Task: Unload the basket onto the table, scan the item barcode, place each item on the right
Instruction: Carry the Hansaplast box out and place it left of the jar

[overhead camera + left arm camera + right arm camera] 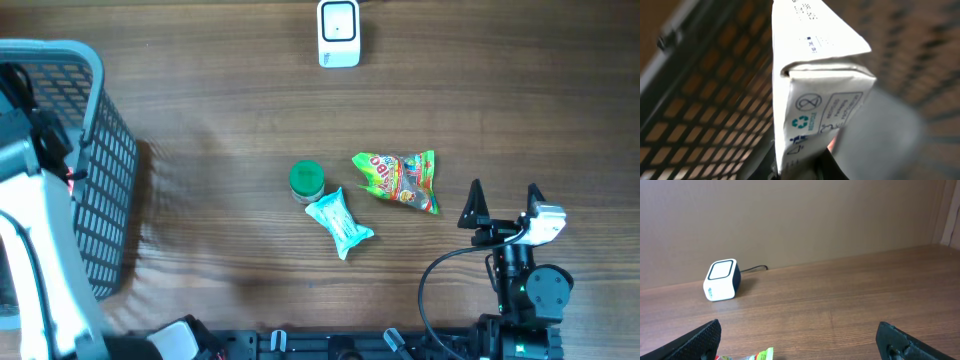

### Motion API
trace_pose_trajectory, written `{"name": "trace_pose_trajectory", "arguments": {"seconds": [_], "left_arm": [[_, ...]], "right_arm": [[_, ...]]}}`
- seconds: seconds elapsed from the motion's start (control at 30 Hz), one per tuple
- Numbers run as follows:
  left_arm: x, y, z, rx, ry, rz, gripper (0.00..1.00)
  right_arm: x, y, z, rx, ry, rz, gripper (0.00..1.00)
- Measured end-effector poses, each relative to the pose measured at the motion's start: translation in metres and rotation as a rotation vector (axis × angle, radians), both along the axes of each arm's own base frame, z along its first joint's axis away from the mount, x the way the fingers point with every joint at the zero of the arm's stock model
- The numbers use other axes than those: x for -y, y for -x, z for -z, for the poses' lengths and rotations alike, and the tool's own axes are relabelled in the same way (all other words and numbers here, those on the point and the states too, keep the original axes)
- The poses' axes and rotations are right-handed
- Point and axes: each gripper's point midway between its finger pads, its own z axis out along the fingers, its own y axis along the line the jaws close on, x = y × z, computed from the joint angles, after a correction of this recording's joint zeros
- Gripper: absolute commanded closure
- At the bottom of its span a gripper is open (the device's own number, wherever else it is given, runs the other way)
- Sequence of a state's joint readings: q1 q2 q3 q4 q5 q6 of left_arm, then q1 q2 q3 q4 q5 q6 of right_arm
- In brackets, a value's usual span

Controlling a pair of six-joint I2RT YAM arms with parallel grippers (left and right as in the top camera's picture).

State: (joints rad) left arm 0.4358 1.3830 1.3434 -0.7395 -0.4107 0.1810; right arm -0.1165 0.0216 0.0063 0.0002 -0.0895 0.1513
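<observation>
While the left hand (836, 150) pinches one white printed carton (807, 85), the right hand (504, 195), spread, faces one white cube scanner (339, 33)

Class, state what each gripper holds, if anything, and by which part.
The left gripper is shut on the white carton, at its end beside the recycling symbol. The right gripper holds nothing.

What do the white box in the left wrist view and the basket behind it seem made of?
The box looks like matte coated cardboard: folded end flap, printed recycling marks. The basket is probably dull grey moulded plastic: even lattice of holes.
</observation>
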Motion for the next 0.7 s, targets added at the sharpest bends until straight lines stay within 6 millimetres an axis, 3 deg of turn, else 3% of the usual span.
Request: {"name": "trace_pose_trajectory", "arguments": {"seconds": [0.1,0.13,0.17,0.2,0.23,0.3,0.33,0.37,0.43,0.47,0.57,0.7], "left_arm": [[0.063,-0.01,-0.054,0.247,0.064,0.151,0.91],[0.098,-0.011,-0.076,0.355,0.128,0.242,0.91],[0.119,-0.01,-0.088,0.41,0.168,0.298,0.91],[0.137,-0.01,-0.094,0.443,0.203,0.342,0.92],[0.178,-0.01,-0.101,0.476,0.288,0.454,0.92],[0.223,-0.007,-0.094,0.442,0.384,0.563,0.92],[0.242,-0.005,-0.083,0.391,0.419,0.603,0.91],[0.276,-0.005,-0.064,0.302,0.475,0.685,0.93],[0.298,-0.002,-0.031,0.156,0.505,0.711,0.93],[0.314,0.0,0.002,0.011,0.509,0.721,0.93],[0.333,0.003,0.074,-0.281,0.5,0.699,0.94],[0.334,0.015,0.134,-0.532,0.46,0.627,0.93]], "right_arm": [[0.0,0.0,0.0,0.0,0.0,0.0,0.0],[0.0,0.0,0.0,0.0,0.0,0.0,0.0],[0.0,0.0,0.0,0.0,0.0,0.0,0.0],[0.0,0.0,0.0,0.0,0.0,0.0,0.0],[0.0,0.0,0.0,0.0,0.0,0.0,0.0],[0.0,0.0,0.0,0.0,0.0,0.0,0.0],[0.0,0.0,0.0,0.0,0.0,0.0,0.01],[0.0,0.0,0.0,0.0,0.0,0.0,0.0],[0.0,0.0,0.0,0.0,0.0,0.0,0.0],[0.0,0.0,0.0,0.0,0.0,0.0,0.0],[0.0,0.0,0.0,0.0,0.0,0.0,0.0],[0.0,0.0,0.0,0.0,0.0,0.0,0.0]]}}
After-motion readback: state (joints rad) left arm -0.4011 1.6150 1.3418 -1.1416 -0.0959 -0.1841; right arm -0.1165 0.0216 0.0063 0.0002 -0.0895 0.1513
